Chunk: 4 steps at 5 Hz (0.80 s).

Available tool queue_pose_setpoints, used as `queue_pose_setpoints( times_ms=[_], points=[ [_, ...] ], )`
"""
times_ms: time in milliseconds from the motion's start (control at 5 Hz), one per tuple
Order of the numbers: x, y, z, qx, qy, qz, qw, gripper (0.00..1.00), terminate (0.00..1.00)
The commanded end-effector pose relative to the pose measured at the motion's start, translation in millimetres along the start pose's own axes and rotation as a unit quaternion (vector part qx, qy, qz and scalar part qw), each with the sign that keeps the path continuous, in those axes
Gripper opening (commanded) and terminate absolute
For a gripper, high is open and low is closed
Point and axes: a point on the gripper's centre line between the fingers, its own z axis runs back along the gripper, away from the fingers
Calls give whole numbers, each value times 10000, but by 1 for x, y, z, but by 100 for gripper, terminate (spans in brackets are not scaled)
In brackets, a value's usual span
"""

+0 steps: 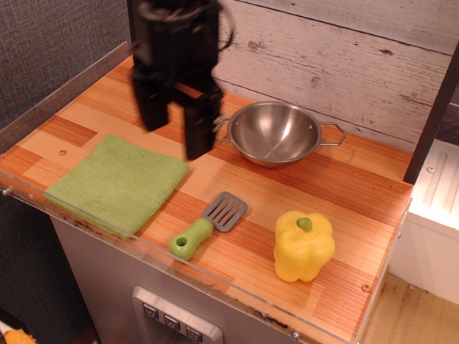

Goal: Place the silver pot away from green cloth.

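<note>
The silver pot (275, 133) stands upright and empty at the back of the wooden table, near the plank wall, with its two wire handles out to the sides. The green cloth (116, 182) lies flat at the front left. My gripper (174, 131) hangs open and empty above the table between the two, over the cloth's back right corner and left of the pot. Its two black fingers (199, 126) point down with a clear gap between them. It touches neither thing.
A grey spatula with a green handle (208, 224) lies at the front centre. A yellow pepper (303, 245) stands at the front right. A clear plastic rim (210, 278) edges the table's front. A dark post (442, 90) stands at the right.
</note>
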Motion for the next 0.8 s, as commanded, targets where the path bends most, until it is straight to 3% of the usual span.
queue_pose_setpoints(
  times_ms=[0,400,600],
  points=[
    [-20,-1,9,147,-195,90,9997,100,0],
    [-26,-2,8,290,-167,118,9994,100,0],
    [-26,-2,8,290,-167,118,9994,100,100]
  ],
)
